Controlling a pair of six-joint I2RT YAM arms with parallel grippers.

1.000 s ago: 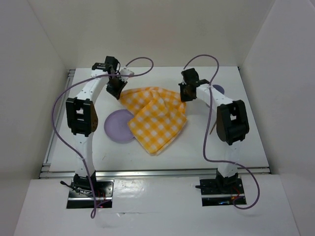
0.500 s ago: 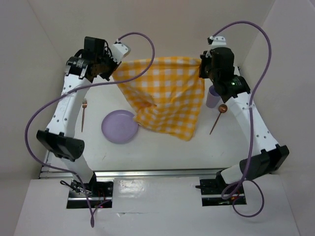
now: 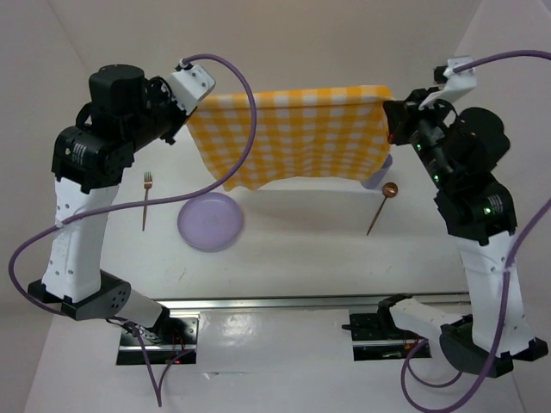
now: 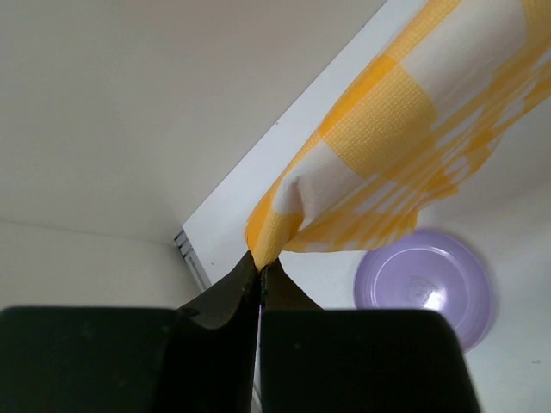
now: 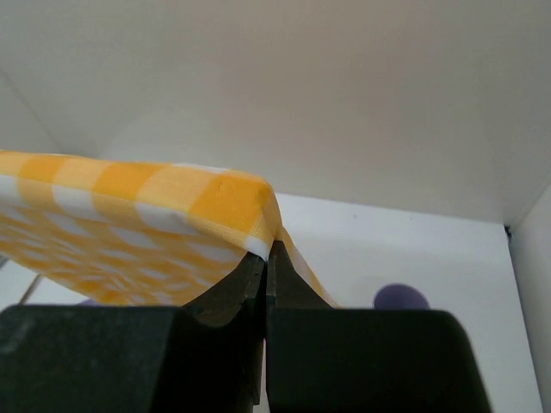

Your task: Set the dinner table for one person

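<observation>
**Top external.**
- Checked cloth, yellow and white point(image 3: 293, 133): one. Raised above the white surface point(image 3: 301, 254) and stretched wide between the two arms, with the lower edge hanging loose.
- Left tool point(image 3: 191, 101): clenched on the cloth's upper left corner.
- Right tool point(image 3: 389, 110): clenched on the upper right corner.
- Metal rails point(image 3: 301, 301): along the near and left edges of the surface.
- Purple plate point(image 3: 210, 221): one, lying left of centre, just below the cloth's lower left corner.
- Fork point(image 3: 145, 200): one, left of the plate and apart from it.
- Spoon point(image 3: 381, 209): one, on the right, well apart from the plate.
- Purple cup point(image 3: 376, 179): one, mostly hidden behind the cloth's lower right corner, just beside the spoon's bowl.

**Left wrist.**
- Fingers pressed together on a cloth corner.
- Plate down on the surface, its upper rim showing just below the hanging cloth.

**Right wrist.**
- Fingers pinched shut on the other corner.
- Cup's top showing on the surface, right of the cloth.
</observation>
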